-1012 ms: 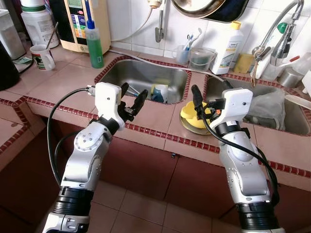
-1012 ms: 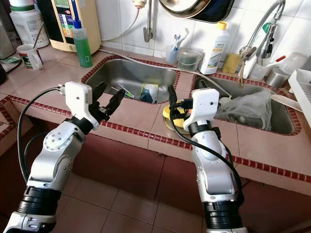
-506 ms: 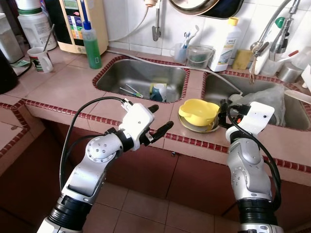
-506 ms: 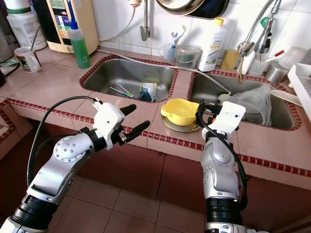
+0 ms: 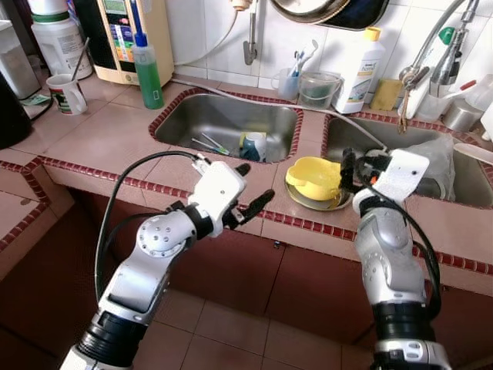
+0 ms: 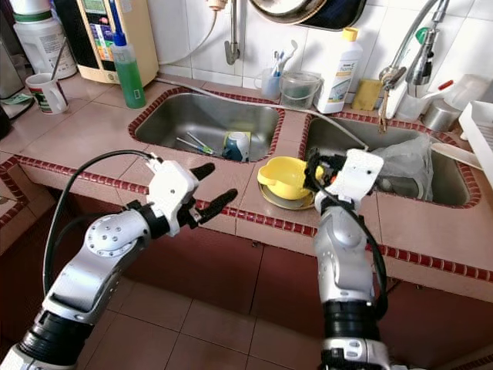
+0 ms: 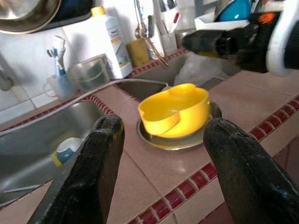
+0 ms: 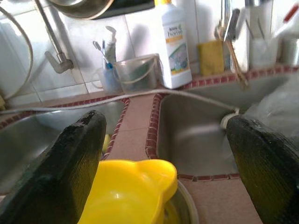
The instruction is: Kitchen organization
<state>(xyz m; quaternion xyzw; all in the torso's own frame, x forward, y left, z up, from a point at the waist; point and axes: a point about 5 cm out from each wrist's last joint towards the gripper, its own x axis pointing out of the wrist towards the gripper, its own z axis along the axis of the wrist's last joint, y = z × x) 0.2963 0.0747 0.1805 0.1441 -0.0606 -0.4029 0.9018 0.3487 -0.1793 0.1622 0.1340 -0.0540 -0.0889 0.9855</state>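
The yellow bowl (image 5: 317, 176) sits in a metal dish (image 7: 176, 138) on the tiled bench (image 5: 108, 139), on the strip between the left sink (image 5: 227, 119) and the right sink (image 5: 431, 166). The right jaws (image 5: 348, 166) hover just beside the bowl's right edge, spread wide and holding nothing. The left jaws (image 5: 250, 193) hang over the bench's front edge, left of the bowl, also wide open and empty, pointing toward it.

Head cameras look down over the table (image 5: 100, 139) and sinks; both wrist cameras show the yellow bowl (image 7: 175, 114) closely from the front.
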